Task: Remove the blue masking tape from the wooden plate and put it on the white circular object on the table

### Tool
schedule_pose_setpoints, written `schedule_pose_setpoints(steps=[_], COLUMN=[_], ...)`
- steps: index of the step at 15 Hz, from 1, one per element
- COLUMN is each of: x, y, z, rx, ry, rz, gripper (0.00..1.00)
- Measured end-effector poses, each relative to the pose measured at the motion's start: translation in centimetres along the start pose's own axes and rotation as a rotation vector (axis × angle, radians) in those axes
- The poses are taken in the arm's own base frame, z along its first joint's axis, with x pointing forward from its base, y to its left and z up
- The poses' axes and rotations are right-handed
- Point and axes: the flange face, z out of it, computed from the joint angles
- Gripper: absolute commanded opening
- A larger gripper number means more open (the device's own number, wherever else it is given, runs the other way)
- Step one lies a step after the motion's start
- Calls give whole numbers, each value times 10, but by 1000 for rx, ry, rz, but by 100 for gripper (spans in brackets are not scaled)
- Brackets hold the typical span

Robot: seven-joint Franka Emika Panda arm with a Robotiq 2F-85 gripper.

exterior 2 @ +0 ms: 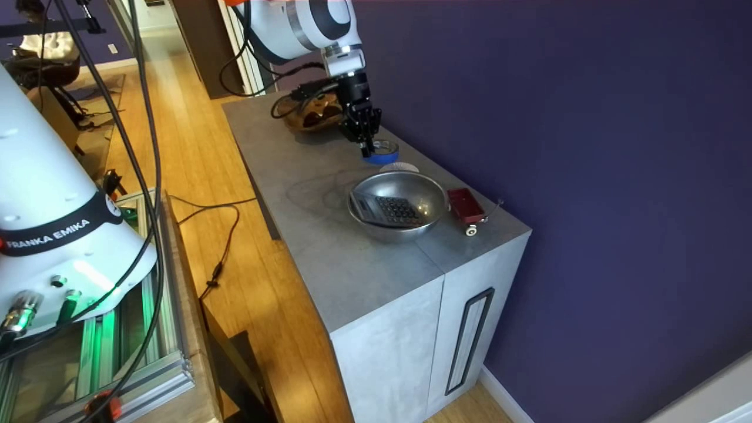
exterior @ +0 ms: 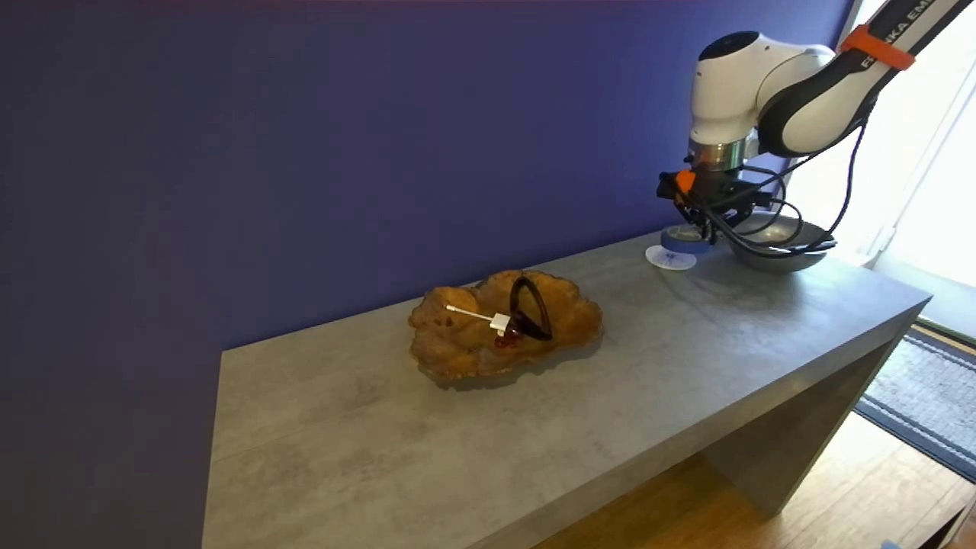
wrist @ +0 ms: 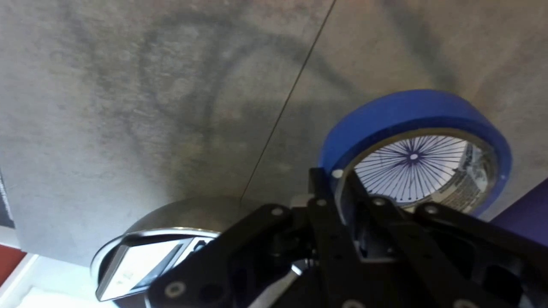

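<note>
Blue masking tape (wrist: 413, 107) is hanging from the end effector (wrist: 335, 177), which is pinching its wall, one finger inside the hole and one outside. Well apart from the wooden plate (exterior: 461, 354), it is floating, it seems, just over the white circle (wrist: 411, 169) on the table (exterior: 686, 343). I'm guessing the putting-down step is going on. The next move is calling for lining the tape up, going down softly, and then letting go.

Arm (exterior: 720, 95): white, black panels (exterior: 730, 44), orange band (exterior: 877, 48), silver collar (exterior: 717, 155). Gripper (wrist: 337, 176): black, round screws (wrist: 174, 289). Cables (exterior 2: 139, 56): black. Base (exterior 2: 47, 170): white, marked FRANKA EMIKA.
</note>
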Motion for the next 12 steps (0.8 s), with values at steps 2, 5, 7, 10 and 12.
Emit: schedule_pose_setpoints(steps=[2, 5, 7, 10, 12], x=[8, 24, 28, 19, 13], y=[-10, -21, -26, -32, -35], z=[15, 33, 43, 50, 51], rx=[8, 18, 18, 14, 16], ry=[3, 11, 13, 15, 16], rz=[44, 96, 107, 96, 88], gripper=[3, 3, 3, 3, 37])
